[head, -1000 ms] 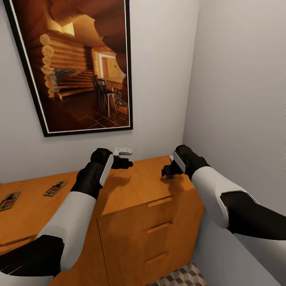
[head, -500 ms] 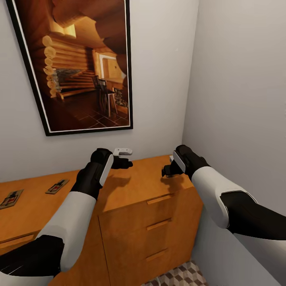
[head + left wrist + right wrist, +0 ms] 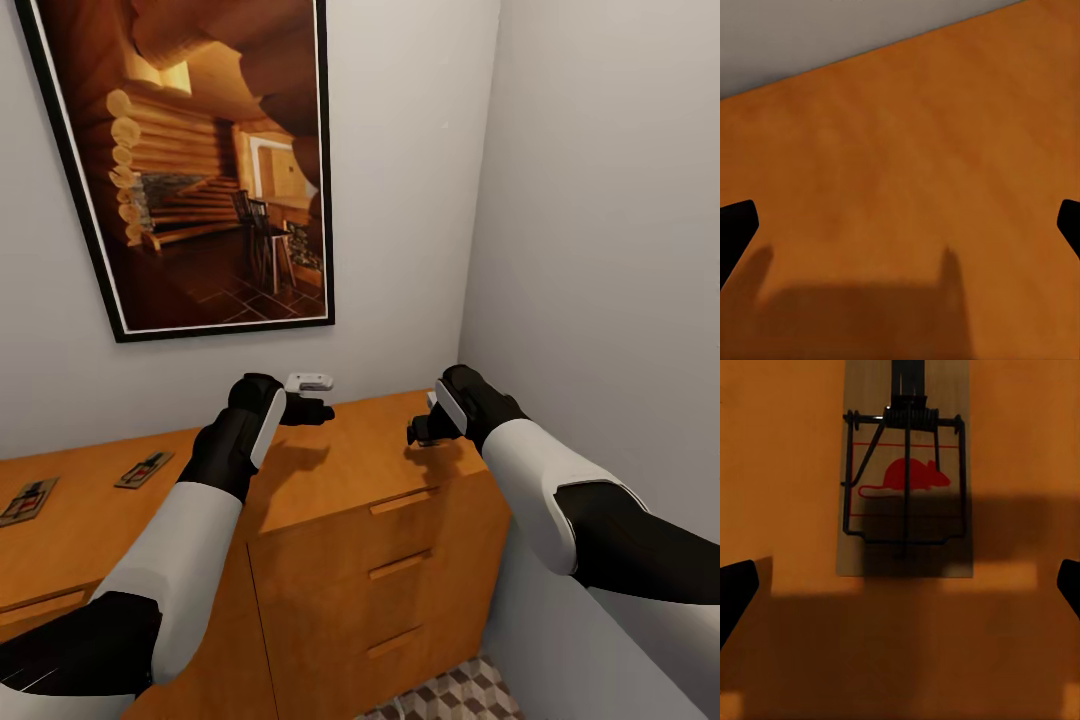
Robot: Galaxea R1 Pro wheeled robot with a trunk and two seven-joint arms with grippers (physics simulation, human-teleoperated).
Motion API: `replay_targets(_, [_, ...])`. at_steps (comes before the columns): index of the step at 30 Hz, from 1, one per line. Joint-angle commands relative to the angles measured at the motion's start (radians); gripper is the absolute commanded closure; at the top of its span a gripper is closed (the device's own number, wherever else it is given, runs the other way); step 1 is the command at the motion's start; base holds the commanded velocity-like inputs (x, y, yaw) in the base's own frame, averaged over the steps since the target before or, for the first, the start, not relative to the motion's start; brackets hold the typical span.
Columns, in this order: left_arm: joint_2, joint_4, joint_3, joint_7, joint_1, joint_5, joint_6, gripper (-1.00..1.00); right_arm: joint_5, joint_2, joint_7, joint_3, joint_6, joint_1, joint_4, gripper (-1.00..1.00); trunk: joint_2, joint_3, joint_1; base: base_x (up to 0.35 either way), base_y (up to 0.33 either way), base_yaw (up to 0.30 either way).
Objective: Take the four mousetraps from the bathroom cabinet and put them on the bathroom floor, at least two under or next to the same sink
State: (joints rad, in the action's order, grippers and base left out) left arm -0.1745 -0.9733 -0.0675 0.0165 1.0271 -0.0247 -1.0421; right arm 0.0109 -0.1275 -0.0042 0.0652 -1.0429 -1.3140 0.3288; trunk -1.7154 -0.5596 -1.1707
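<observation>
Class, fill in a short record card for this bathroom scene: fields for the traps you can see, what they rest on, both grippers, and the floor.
mousetraps in head view: two, one and another, flat on the cabinet top
mousetrap under right wrist camera: one, red mouse print, lying flat
cabinet: orange-brown, drawers shut
left gripper: open, above bare wood
right gripper: open, holding nothing
bathroom floor: cube-pattern tiles, no trap seen on it

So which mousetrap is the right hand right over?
The mousetrap with the red mouse picture, lying flat on the cabinet under the right end effector. The other two traps lie far toward the left arm's side.
</observation>
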Motion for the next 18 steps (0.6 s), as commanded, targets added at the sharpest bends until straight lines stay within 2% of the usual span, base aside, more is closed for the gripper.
replay_targets(1, [0.0, -0.001, 0.0, 0.0, 0.001, -0.002, -0.004, -1.0, 0.0, 0.0, 0.0, 0.005, -0.004, -0.001, 0.001, -1.0, -0.001, -0.001, 0.0, 0.008, 0.0, 0.0])
replay_targets(18, [0.001, -0.002, 0.0, 0.0, 0.001, -0.001, -0.003, -1.0, 0.001, 0.0, 0.0, 0.005, -0.004, -0.001, 0.001, -1.0, -0.001, -0.001, 0.0, 0.085, 0.0, 0.0])
